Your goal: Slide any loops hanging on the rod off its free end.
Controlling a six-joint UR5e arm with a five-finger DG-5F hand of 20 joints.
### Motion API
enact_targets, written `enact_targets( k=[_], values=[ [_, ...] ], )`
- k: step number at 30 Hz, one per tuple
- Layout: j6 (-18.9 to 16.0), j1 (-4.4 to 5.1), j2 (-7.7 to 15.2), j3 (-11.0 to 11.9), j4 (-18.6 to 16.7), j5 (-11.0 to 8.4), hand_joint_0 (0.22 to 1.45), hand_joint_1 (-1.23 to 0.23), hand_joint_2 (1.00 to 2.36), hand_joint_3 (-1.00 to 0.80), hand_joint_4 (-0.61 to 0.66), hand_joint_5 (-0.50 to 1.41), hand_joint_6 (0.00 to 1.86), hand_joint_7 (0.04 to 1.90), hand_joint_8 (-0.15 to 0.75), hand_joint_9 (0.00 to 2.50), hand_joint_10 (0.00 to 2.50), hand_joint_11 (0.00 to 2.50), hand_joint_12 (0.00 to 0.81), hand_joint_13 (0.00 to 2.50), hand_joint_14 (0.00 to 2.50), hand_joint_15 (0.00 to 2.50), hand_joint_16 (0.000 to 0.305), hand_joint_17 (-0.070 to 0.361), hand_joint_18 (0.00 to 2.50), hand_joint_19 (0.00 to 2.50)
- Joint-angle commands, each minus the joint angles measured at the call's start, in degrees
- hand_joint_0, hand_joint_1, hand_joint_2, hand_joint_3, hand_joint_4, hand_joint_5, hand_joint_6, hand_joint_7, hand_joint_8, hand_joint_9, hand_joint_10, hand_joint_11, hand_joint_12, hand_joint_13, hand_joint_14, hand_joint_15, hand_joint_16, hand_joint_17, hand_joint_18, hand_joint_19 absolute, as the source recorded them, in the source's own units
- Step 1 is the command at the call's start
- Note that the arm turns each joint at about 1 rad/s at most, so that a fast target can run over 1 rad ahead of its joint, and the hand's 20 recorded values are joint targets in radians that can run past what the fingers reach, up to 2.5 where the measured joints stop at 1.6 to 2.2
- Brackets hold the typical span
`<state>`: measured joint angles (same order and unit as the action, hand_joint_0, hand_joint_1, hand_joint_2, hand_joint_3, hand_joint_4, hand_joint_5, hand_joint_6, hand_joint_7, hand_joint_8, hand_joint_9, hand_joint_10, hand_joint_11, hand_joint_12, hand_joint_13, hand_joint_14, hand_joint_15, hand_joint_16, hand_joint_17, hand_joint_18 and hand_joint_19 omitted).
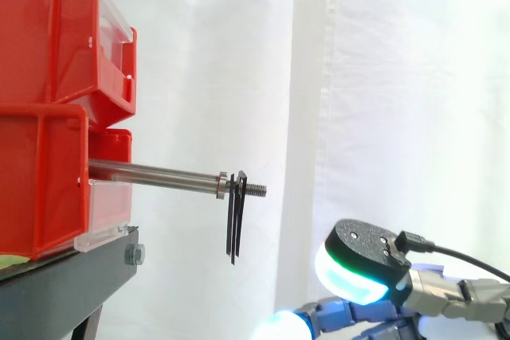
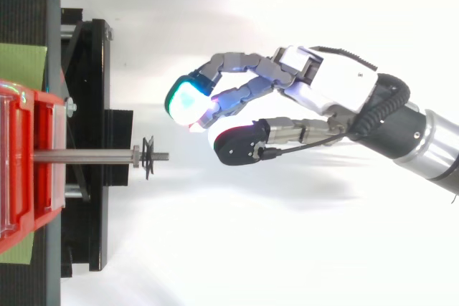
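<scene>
At the rod's fixed end stand two red bins, an upper bin (image 1: 48, 29) on a lower bin (image 1: 40, 189), both on the black stand (image 1: 64, 276). From these angles I cannot tell what either bin holds; a strip of green mat (image 2: 21, 66) shows beneath them. The rod (image 1: 151, 171) juts level out of the bins' front, probably so that its far end stays free for anything to slide off. Just past a small collar (image 1: 221, 185) near that end hang the black loops (image 1: 236, 220) - thin, bunched together, dangling straight down, with the bare threaded tip (image 1: 255, 189) beyond them. They have yet to come off, so the task looks not yet begun.

Beyond the rod's free end, lower than it and apart from it, is the hand (image 2: 330, 87). Its fingers arch loosely toward the tip with the thumb set opposite and a gap between - nothing is held. The glowing fingertips (image 2: 185, 99) sit off to one side of the rod's line, likely posed to reach the loops.
</scene>
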<state>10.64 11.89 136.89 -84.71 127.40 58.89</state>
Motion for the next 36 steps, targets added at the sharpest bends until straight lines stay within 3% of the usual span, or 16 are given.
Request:
enact_targets(
  k=[1,4,7,9,14,18,19,25,29,35,36],
  values=[
    [0.5,-0.02,0.7,1.0,-2.6,0.88,0.59,-0.61,1.01,-0.34,0.39,-0.14,0.50,1.01,0.359,0.92,0.01,0.34,0.393,0.85,0.01,0.22,0.064,0.144,0.91,0.46],
    [1.8,-0.11,0.6,1.3,-3.7,2.28,0.59,-0.61,1.01,-0.34,0.38,-0.14,0.50,1.01,0.362,0.92,0.01,0.34,0.396,0.85,0.01,0.22,0.064,0.144,0.91,0.45],
    [5.7,-0.02,0.7,1.3,-5.6,4.22,0.59,-0.61,1.01,-0.34,0.38,-0.14,0.50,1.02,0.360,0.92,0.01,0.35,0.398,0.85,0.01,0.22,0.064,0.144,0.90,0.45],
    [12.5,-0.11,0.6,1.3,-8.0,4.66,0.59,-0.61,1.01,-0.34,0.38,-0.14,0.50,1.02,0.360,0.92,0.01,0.35,0.398,0.85,0.01,0.22,0.064,0.144,0.91,0.45],
    [20.4,-0.46,0.6,1.3,-10.7,5.89,0.59,-0.61,1.01,-0.34,0.38,-0.14,0.50,1.03,0.360,0.92,0.01,0.35,0.396,0.86,0.01,0.22,0.064,0.144,0.91,0.45],
    [26.3,-0.64,0.6,1.3,-10.9,6.06,0.59,-0.62,1.01,-0.34,0.38,-0.14,0.50,1.03,0.358,0.92,0.01,0.34,0.396,0.86,0.01,0.23,0.064,0.143,0.91,0.45],
    [26.3,-0.64,0.6,1.3,-10.9,6.06,0.59,-0.62,1.01,-0.34,0.38,-0.14,0.50,1.03,0.360,0.92,0.01,0.34,0.395,0.86,0.01,0.23,0.064,0.144,0.91,0.45],
    [38.0,-0.72,0.6,1.3,-9.6,6.06,0.59,-0.62,1.01,-0.34,0.38,-0.14,0.50,1.03,0.359,0.92,0.01,0.35,0.391,0.87,0.01,0.23,0.064,0.144,0.91,0.45],
    [42.4,-0.81,0.7,1.3,-8.8,6.06,0.59,-0.62,1.01,-0.34,0.38,-0.14,0.50,1.02,0.358,0.92,0.01,0.34,0.391,0.88,0.01,0.24,0.064,0.144,0.91,0.46],
    [53.7,-0.99,1.3,1.3,-9.0,6.15,0.59,-0.62,1.01,-0.34,0.37,-0.14,0.50,1.02,0.361,0.92,0.01,0.35,0.400,0.84,0.01,0.22,0.064,0.144,0.91,0.45],
    [53.7,-0.99,1.3,1.3,-9.0,6.15,0.59,-0.62,1.01,-0.34,0.37,-0.14,0.50,1.03,0.360,0.92,0.01,0.35,0.398,0.84,0.01,0.23,0.064,0.144,0.91,0.45]
  ],
)
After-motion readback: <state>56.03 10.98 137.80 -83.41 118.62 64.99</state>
